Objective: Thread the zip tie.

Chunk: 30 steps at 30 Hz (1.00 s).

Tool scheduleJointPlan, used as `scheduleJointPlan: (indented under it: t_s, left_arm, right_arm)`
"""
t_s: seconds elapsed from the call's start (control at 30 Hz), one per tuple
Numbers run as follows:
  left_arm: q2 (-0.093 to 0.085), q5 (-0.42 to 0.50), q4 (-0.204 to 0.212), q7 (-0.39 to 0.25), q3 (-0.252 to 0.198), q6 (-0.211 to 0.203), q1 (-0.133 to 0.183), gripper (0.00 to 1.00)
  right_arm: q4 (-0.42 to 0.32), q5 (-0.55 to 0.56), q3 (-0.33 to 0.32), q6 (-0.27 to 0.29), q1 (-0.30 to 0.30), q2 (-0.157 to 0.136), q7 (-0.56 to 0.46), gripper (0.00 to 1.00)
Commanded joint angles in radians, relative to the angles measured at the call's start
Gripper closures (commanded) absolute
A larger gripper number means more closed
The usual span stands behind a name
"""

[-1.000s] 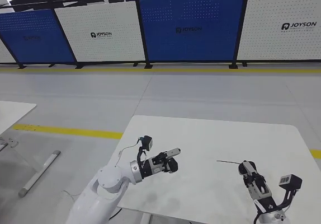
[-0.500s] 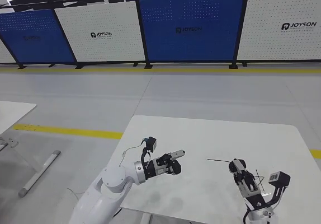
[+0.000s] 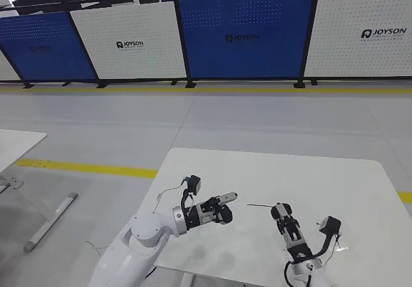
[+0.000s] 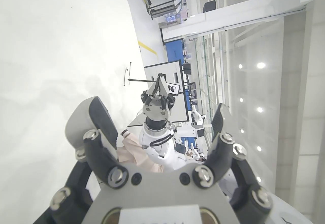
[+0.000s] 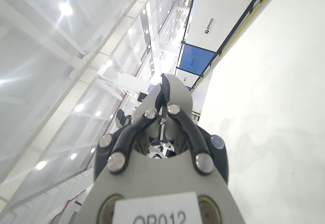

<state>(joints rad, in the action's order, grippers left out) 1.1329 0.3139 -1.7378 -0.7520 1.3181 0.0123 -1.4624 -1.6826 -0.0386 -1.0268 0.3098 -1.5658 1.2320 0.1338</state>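
Note:
A thin black zip tie [image 3: 258,206] hangs above the white table [image 3: 278,172], with my right gripper [image 3: 278,209] shut on one end of it. The free end points toward my left gripper [image 3: 226,204], which stands open a short gap away with nothing in it. In the left wrist view the open left gripper [image 4: 156,110] faces the right gripper [image 4: 159,82], and the zip tie [image 4: 141,80] sticks out sideways from its closed tips. In the right wrist view the right gripper [image 5: 164,84] has its fingertips pressed together, with a thin black strap between the fingers.
Two more black zip ties [image 4: 124,77] lie flat on the table beyond the right gripper. The table's near edge [image 3: 213,269] runs just under both arms. Blue and white panel walls [image 3: 242,39] stand far behind.
My right arm has carried the zip tie leftward across the table, closing most of the gap to the left gripper. The left gripper shifted slightly right early on, then held still and open.

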Motion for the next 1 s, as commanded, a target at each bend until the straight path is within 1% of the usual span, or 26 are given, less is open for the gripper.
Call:
scheduleJointPlan:
  t_s: [0.0, 0.13, 0.17, 0.2, 0.23, 0.27, 0.3, 0.37, 0.43, 0.83, 0.9, 0.97]
  left_arm:
    - [0.000, 0.000, 0.000, 0.000, 0.000, 0.000, 0.000, 0.00]
    - [0.000, 0.000, 0.000, 0.000, 0.000, 0.000, 0.000, 0.00]
    - [0.000, 0.000, 0.000, 0.000, 0.000, 0.000, 0.000, 0.00]
    - [0.000, 0.000, 0.000, 0.000, 0.000, 0.000, 0.000, 0.00]
    - [0.000, 0.000, 0.000, 0.000, 0.000, 0.000, 0.000, 0.00]
    - [0.000, 0.000, 0.000, 0.000, 0.000, 0.000, 0.000, 0.00]
    - [0.000, 0.000, 0.000, 0.000, 0.000, 0.000, 0.000, 0.00]
    - [0.000, 0.000, 0.000, 0.000, 0.000, 0.000, 0.000, 0.00]
    - [0.000, 0.000, 0.000, 0.000, 0.000, 0.000, 0.000, 0.00]
    - [0.000, 0.000, -0.001, 0.003, -0.002, 0.000, 0.000, 0.00]
    - [0.001, -0.013, -0.006, 0.012, -0.020, 0.005, 0.005, 0.00]
    - [0.002, -0.047, -0.003, 0.035, -0.041, 0.017, 0.023, 0.00]
  right_arm:
    - [0.000, 0.000, 0.000, 0.000, 0.000, 0.000, 0.000, 1.00]
    - [0.000, 0.000, 0.000, 0.000, 0.000, 0.000, 0.000, 1.00]
    - [-0.007, -0.035, 0.003, 0.019, -0.004, 0.003, 0.003, 1.00]
    - [-0.015, -0.104, 0.015, 0.030, -0.008, 0.007, -0.018, 1.00]
    - [-0.017, -0.174, 0.015, 0.030, -0.005, 0.010, -0.045, 1.00]
    - [-0.014, -0.184, 0.003, 0.030, 0.004, 0.013, -0.035, 1.00]
    - [-0.016, -0.191, 0.009, 0.030, 0.004, 0.018, -0.028, 1.00]
    - [-0.025, -0.241, 0.017, 0.030, 0.005, 0.028, -0.024, 1.00]
    - [-0.018, -0.248, 0.016, 0.030, 0.007, 0.035, -0.025, 1.00]
    - [-0.018, -0.248, 0.016, 0.030, 0.007, 0.035, -0.025, 1.00]
    - [-0.018, -0.248, 0.016, 0.030, 0.007, 0.035, -0.025, 1.00]
    - [-0.018, -0.248, 0.016, 0.030, 0.007, 0.035, -0.025, 1.00]
